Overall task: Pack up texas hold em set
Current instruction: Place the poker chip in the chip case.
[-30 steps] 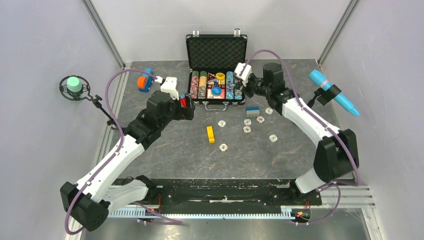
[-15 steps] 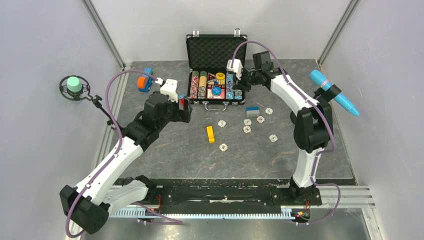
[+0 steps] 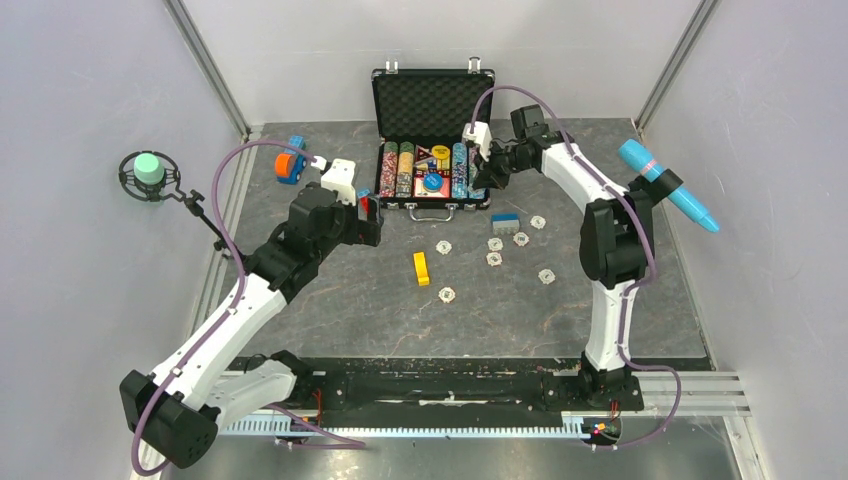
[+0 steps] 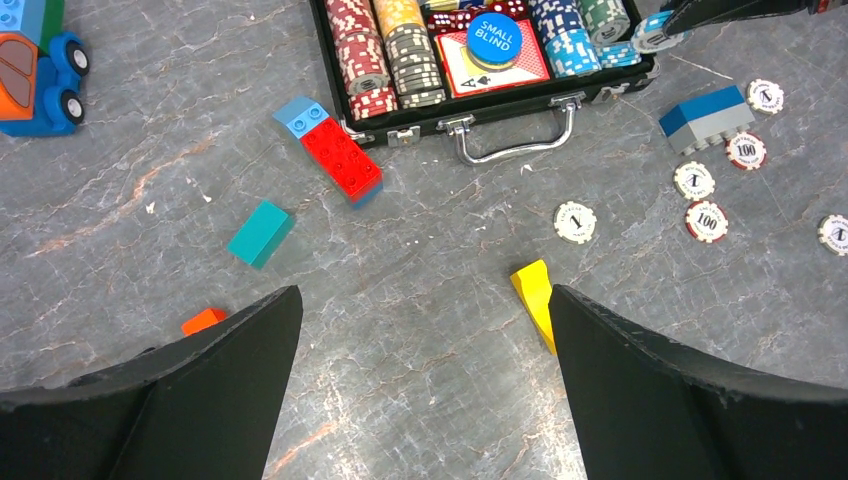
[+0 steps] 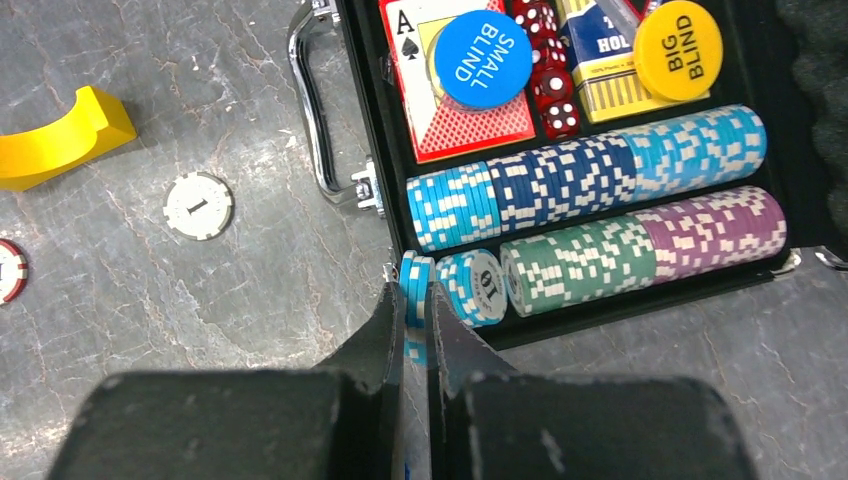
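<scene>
Left fingers point(image 3: 371, 222): spread wide, nothing between them, over bare table point(image 4: 420, 400).
- Outside the left finger: small orange piece point(image 4: 204, 320), close by.
- Ahead of the left finger: teal block point(image 4: 260, 232). Beyond it is a red and blue brick point(image 4: 335, 150), lying just short of the case front. Toy car point(image 4: 35, 60) far ahead and to the left.
- Against the inner edge of the right finger: yellow block point(image 4: 535, 290), partly hidden by that finger.
- Ahead of the right finger: loose chips point(image 4: 575, 222) flat on the table, scattered, and a blue and grey brick point(image 4: 705, 118) beyond them.

Briefcase point(image 3: 432, 105): open with the lid standing up, straight ahead of the left fingers and well apart from them. Silver handle point(image 4: 515, 145) faces the fingers. The tray holds rows of coloured chips point(image 5: 600, 165), cards and a blue SMALL BLIND disc point(image 5: 483, 58).

Right fingers point(image 3: 480, 180): nearly closed, pinching a thin stack of pale blue chips point(image 5: 415, 278) on edge.
- Tips sit at the case's handle-side right corner, with the green and purple row just beside them.
- Cannot tell whether the pinched chips are inside the case wall.
</scene>
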`<move>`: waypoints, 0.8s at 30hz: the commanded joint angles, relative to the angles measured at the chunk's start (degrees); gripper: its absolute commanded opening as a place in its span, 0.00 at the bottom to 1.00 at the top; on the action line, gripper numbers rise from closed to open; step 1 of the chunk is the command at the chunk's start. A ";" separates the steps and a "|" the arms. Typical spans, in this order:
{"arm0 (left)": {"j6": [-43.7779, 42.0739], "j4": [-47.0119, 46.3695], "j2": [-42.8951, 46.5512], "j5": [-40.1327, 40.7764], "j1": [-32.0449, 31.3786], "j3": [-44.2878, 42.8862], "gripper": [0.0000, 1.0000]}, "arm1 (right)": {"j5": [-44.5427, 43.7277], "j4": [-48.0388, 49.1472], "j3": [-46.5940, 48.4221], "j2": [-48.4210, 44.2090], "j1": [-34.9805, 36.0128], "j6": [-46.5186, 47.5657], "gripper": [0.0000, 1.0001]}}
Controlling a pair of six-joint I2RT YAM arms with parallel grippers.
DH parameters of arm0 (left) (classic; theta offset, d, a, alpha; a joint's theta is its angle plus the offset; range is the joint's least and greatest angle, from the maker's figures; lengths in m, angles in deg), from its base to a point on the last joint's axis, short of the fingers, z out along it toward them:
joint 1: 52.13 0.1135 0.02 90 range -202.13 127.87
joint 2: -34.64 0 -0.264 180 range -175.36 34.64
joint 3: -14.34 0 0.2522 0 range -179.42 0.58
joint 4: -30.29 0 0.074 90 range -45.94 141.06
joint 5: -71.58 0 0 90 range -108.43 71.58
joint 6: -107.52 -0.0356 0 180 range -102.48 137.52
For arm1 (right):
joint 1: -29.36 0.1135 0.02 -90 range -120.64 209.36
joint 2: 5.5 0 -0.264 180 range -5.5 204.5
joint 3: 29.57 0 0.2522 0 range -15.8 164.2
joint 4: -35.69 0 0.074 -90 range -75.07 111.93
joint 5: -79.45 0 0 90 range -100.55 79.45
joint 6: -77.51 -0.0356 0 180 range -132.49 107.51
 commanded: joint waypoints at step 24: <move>-2.84 -1.20 -0.58 -1.34 0.97 0.39 1.00 | 0.39 -0.75 3.74 4.63 -0.37 -0.43 0.00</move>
